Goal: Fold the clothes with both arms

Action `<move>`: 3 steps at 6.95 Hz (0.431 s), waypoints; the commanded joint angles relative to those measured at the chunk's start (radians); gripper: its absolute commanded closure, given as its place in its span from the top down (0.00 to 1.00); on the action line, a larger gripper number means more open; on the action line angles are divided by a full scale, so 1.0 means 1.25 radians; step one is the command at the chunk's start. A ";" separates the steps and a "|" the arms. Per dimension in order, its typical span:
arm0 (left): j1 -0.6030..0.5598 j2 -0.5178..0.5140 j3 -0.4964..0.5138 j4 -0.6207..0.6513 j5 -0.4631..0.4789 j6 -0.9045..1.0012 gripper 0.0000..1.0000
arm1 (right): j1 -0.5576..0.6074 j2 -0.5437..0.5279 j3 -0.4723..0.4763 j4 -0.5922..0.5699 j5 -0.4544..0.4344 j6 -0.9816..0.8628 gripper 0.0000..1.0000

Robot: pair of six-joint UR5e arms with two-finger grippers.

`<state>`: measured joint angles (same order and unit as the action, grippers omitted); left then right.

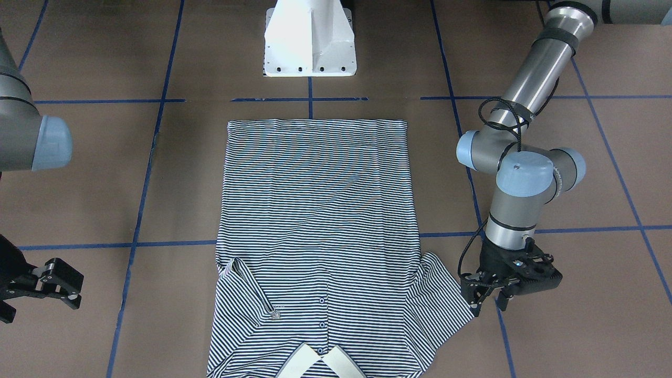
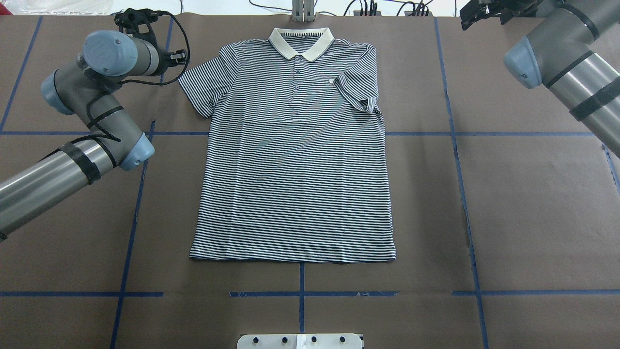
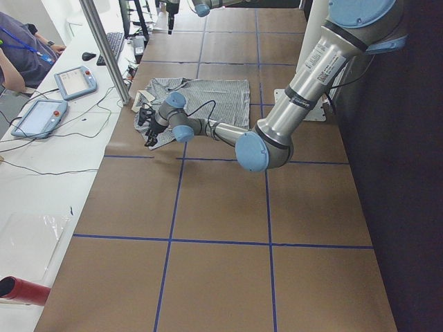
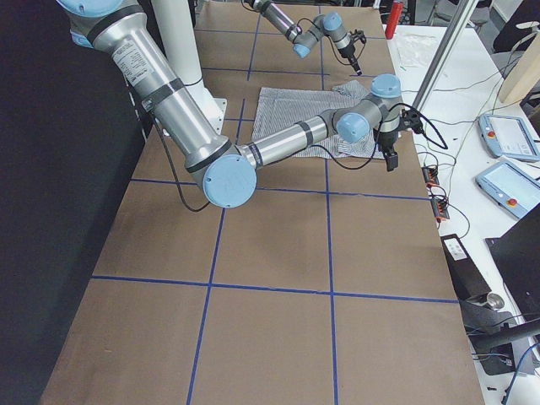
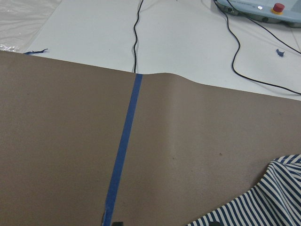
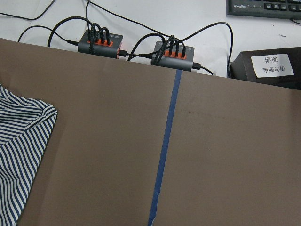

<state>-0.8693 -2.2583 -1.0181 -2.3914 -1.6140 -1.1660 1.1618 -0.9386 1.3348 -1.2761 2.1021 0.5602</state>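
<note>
one polo shirt | left pincer parted beside its sleeve edge

Striped polo shirt flat, front up, one sleeve folded onto chest; left arm, right arm flanking.

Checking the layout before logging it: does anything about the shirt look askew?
Yes: the polo shirt is uneven. One sleeve lies folded onto the chest, while the other sleeve is spread flat.
</note>
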 commanded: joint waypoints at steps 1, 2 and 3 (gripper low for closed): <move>0.016 -0.049 0.082 -0.032 0.001 0.018 0.65 | -0.002 -0.003 -0.001 0.000 -0.002 0.000 1.00; 0.014 -0.049 0.083 -0.039 0.004 0.071 0.64 | -0.002 -0.003 -0.003 0.000 -0.002 0.000 1.00; 0.012 -0.049 0.086 -0.043 0.011 0.100 0.63 | -0.003 -0.003 -0.004 0.000 -0.003 0.001 1.00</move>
<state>-0.8529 -2.3162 -0.9190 -2.4371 -1.6078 -1.0891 1.1593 -0.9416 1.3315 -1.2763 2.0998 0.5603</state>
